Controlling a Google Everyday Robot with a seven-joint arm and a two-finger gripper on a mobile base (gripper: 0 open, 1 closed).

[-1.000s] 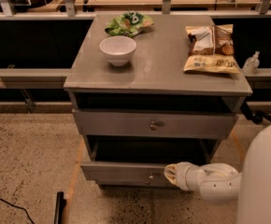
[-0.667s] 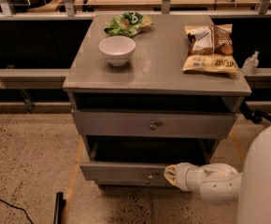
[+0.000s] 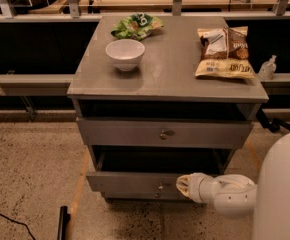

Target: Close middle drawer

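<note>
The middle drawer [image 3: 130, 182] is the grey front low on the cabinet, with a small round knob [image 3: 160, 186]. It stands pulled out, and its dark inside shows above the front panel. My gripper [image 3: 181, 186] is at the right part of that front panel, just right of the knob, on the end of my white arm [image 3: 225, 196] that reaches in from the right. The right end of the drawer front is hidden behind the arm.
The upper drawer [image 3: 135, 133] also stands slightly out. On the cabinet top [image 3: 175, 74] sit a white bowl [image 3: 125, 54], a green bag [image 3: 136, 26] and a chip bag [image 3: 224, 51]. A bottle [image 3: 267, 67] stands at the right, and a black cable [image 3: 5, 216] lies on the floor at the left.
</note>
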